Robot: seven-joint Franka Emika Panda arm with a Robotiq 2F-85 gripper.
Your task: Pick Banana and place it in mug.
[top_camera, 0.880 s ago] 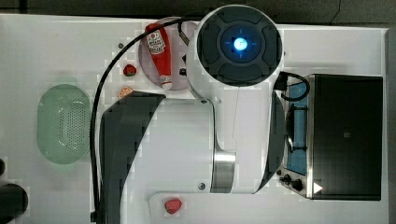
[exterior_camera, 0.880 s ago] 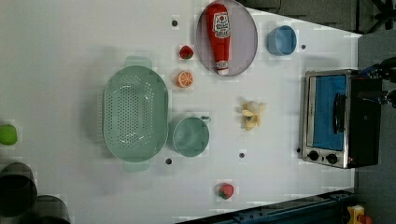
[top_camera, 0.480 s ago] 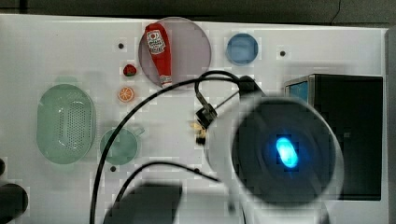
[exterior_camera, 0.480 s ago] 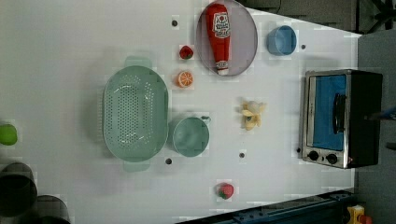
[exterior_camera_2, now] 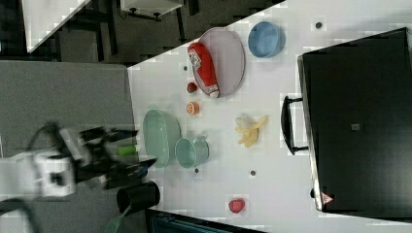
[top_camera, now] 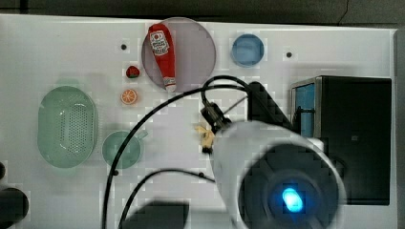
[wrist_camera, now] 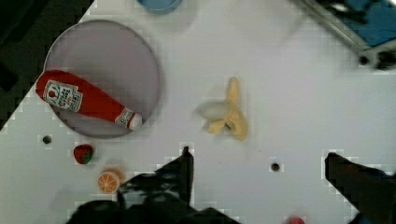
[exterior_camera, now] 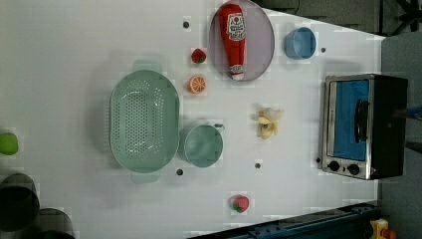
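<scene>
Wrist view: banana (wrist_camera: 229,117) on the table beyond the claw (wrist_camera: 257,168) (fingers spread wide), untouched.

You're looking at a lab test bench, not a kitchen: a white table (exterior_camera: 74,45) with dark holes, toy food such as a plastic strawberry (exterior_camera: 198,56) (plus an orange slice (exterior_camera: 196,84)), a small toaster oven (exterior_camera: 363,127), grey floor around.

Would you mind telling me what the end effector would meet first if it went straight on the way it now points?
The open end effector points down at bare table, so probably that; the banana lies just beyond. Depth is unclear.
</scene>
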